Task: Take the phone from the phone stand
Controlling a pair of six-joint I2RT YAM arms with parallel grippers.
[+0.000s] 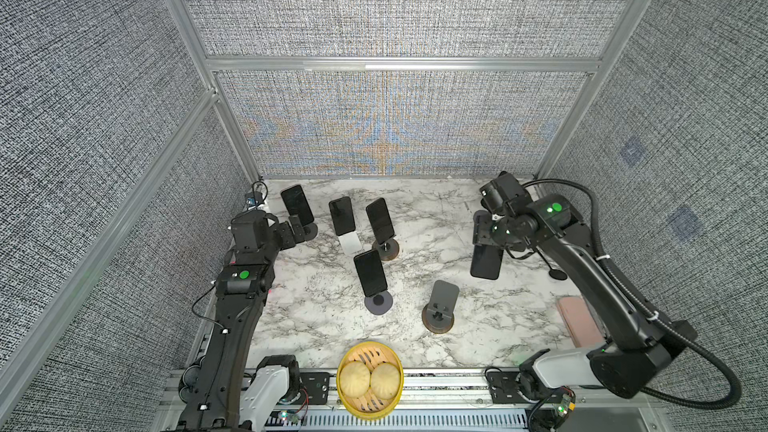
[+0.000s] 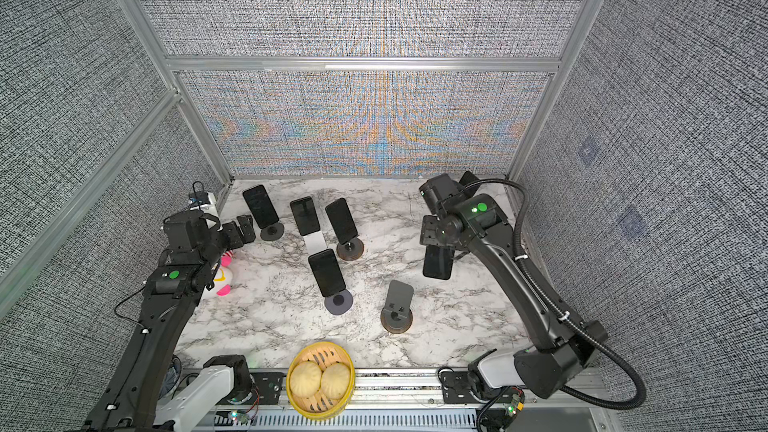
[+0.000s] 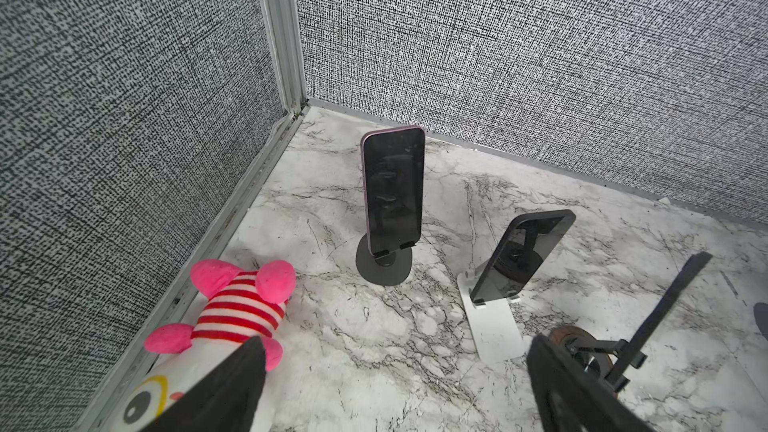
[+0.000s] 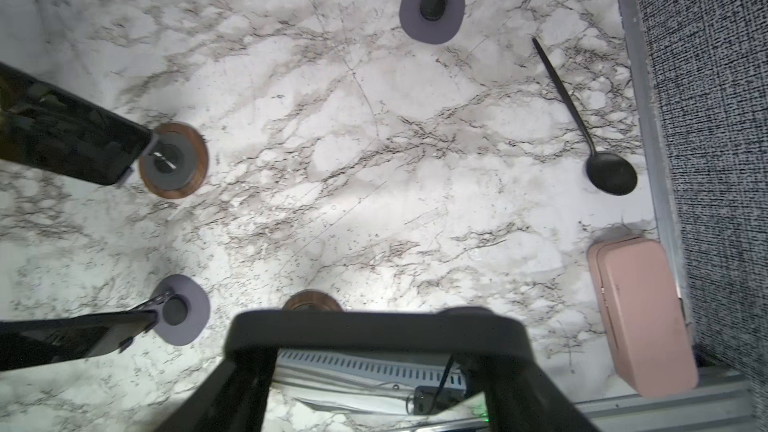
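Observation:
My right gripper (image 1: 484,238) is shut on a black phone (image 1: 486,261) and holds it in the air at the right, screen hanging downward; in the right wrist view the phone (image 4: 374,332) spans the jaws edge-on. The empty grey phone stand (image 1: 442,301) with a wooden base stands in front of it, apart from the phone. My left gripper (image 1: 293,234) is open with nothing between its fingers (image 3: 232,388), close to the back-left phone (image 3: 392,188) on its dark round stand (image 3: 384,263).
Four more phones rest on stands: on a white stand (image 1: 350,242), a wooden-base stand (image 1: 386,249) and two grey-disc stands (image 1: 379,304). A bamboo steamer (image 1: 370,382) with two buns sits at the front. A black spoon (image 4: 582,126), pink case (image 4: 640,313) and plush toy (image 3: 232,313) lie along the walls.

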